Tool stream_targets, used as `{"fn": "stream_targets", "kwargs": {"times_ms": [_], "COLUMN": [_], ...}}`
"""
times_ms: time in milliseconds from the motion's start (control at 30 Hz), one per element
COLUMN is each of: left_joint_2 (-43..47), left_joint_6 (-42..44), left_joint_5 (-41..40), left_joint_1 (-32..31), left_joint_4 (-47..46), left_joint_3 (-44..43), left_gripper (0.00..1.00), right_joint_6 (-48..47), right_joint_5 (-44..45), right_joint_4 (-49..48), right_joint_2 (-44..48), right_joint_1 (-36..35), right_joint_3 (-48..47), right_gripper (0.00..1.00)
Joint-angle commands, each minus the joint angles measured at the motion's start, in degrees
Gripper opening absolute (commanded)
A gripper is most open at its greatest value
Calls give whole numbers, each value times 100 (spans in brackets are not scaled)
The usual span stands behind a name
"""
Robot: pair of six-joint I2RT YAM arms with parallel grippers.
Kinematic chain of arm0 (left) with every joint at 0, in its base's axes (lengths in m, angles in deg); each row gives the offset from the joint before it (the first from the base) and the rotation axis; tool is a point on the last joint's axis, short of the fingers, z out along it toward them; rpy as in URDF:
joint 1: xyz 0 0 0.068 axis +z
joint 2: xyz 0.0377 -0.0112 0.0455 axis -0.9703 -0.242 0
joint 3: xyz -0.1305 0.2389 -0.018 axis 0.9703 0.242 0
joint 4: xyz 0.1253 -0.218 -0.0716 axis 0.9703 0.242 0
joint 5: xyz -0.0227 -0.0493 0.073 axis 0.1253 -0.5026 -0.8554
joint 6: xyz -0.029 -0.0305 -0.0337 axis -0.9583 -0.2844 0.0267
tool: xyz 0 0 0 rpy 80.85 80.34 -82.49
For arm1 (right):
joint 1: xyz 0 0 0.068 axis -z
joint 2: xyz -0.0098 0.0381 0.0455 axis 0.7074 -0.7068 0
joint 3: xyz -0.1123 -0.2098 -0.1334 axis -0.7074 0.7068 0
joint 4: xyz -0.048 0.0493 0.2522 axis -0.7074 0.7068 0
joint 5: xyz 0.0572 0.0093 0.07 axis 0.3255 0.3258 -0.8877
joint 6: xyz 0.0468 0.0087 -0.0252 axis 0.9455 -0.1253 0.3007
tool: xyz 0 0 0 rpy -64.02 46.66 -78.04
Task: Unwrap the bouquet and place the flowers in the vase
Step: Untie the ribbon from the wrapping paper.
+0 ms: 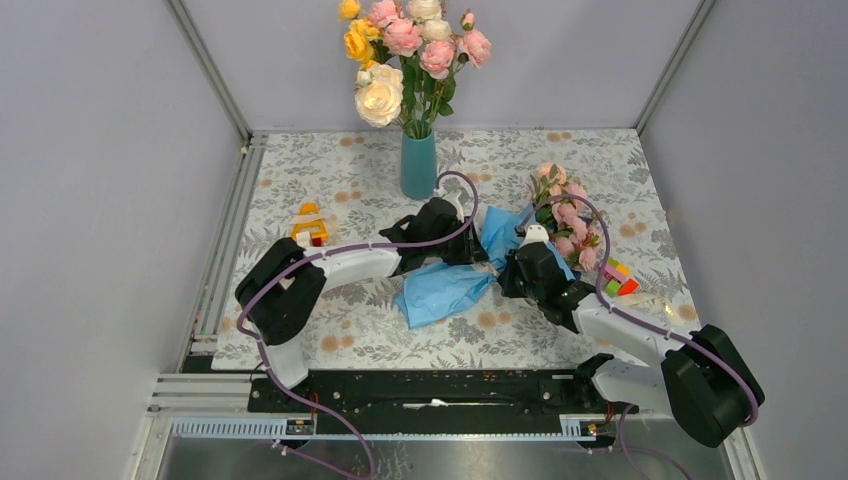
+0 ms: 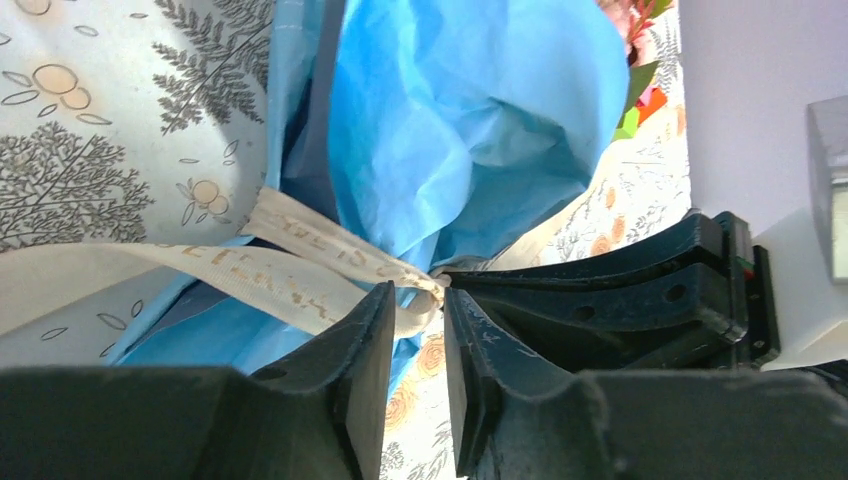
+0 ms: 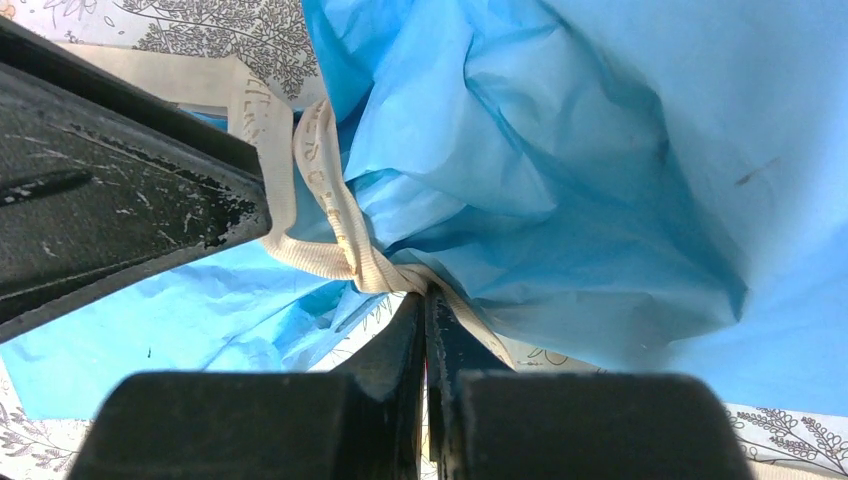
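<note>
Bouquet (image 1: pixel 497 235) lies on the surface (image 1: pixel 330 170), right of centre, with its ribbon (image 3: pixel 340 235) tied. My right end effector (image 3: pixel 425 305) is closed, pinching the knot. The left end effector (image 2: pixel 420 300) is slightly parted beside it. Next, I think, I must pull the knot loose.

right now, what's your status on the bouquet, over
Left gripper open at the ribbon. Right gripper shut on the ribbon knot. Bouquet tied, lying on table. Vase already holds other roses.
</note>
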Motion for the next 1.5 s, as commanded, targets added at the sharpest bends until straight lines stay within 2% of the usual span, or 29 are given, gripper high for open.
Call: {"fn": "stream_targets", "kwargs": {"times_ms": [0, 167, 333, 567, 733, 1000, 1067, 1233, 1467], "left_joint_2": [150, -102, -244, -357, -394, -646, -746, -832, -650], "left_joint_6": [7, -153, -238, -332, -390, -494, -522, -499, -291], "left_joint_5": [143, 166, -18, -71, -257, -376, -336, -380, -587], "left_joint_1": [-48, -122, -196, -283, -312, -316, -311, -309, -295], "left_joint_4": [-681, -459, -324, -275, -290, -429, -468, -497, -353], "left_joint_3": [-26, -219, -236, -248, -247, -381, -474, -634, -653], "left_gripper": [31, 43, 47, 47, 39, 39, 34, 15, 0], "right_joint_6": [16, -9, -32, -47, -86, -202, -235, -264, 9], "right_joint_5": [38, -14, -66, -67, -126, -304, -355, -339, 33], "right_joint_4": [-39, -65, -80, -124, -138, -130, -89, 77, 402], "right_joint_2": [142, 178, 180, 208, 294, 464, 531, 767, 857], "right_joint_1": [-48, -51, -53, -57, -63, -80, -85, -111, -116], "right_joint_3": [22, 48, 54, 69, 94, 191, 194, 197, 234], "right_gripper": [0, 0, 0, 0, 0, 0, 0, 0, 0]}}
